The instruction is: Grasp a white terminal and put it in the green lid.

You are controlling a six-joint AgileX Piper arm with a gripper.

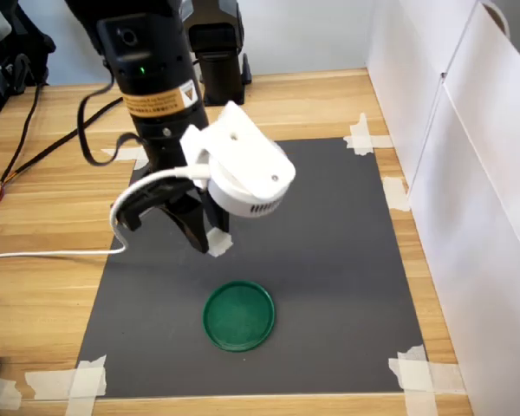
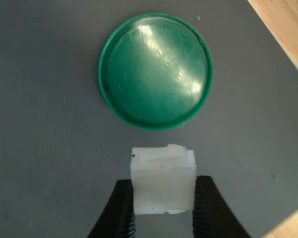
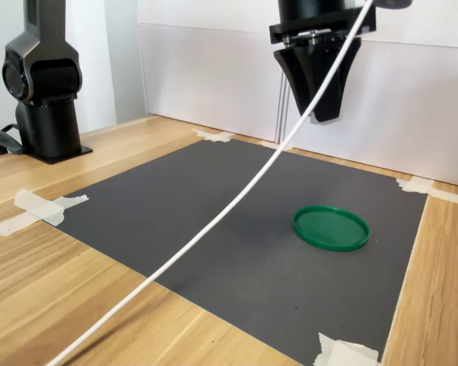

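Hand (image 2: 164,215) condition: both black fingers (image 2: 124,213) are pressed against opposite side faces of the white terminal (image 2: 163,182), which sits pinched between them, clear of the grey mat (image 2: 44,148) and carried in the air, as the second exterior view confirms by the height of the hand above the surface.

Reading the wrist view from left to right: left finger, terminal, right finger, contact appearing even on both flanks. The green lid (image 2: 155,71) lies flat on the mat, apart from the terminal and empty.

Handling assessment: the terminal looks like rigid moulded plastic, very light, smooth-faced and liable to slip or twist if squeezed off-centre. The flat side walls now held are judged the correct purchase; the stepped upper edge offers poor seating. The mat rests on a wooden counter (image 1: 35,217).
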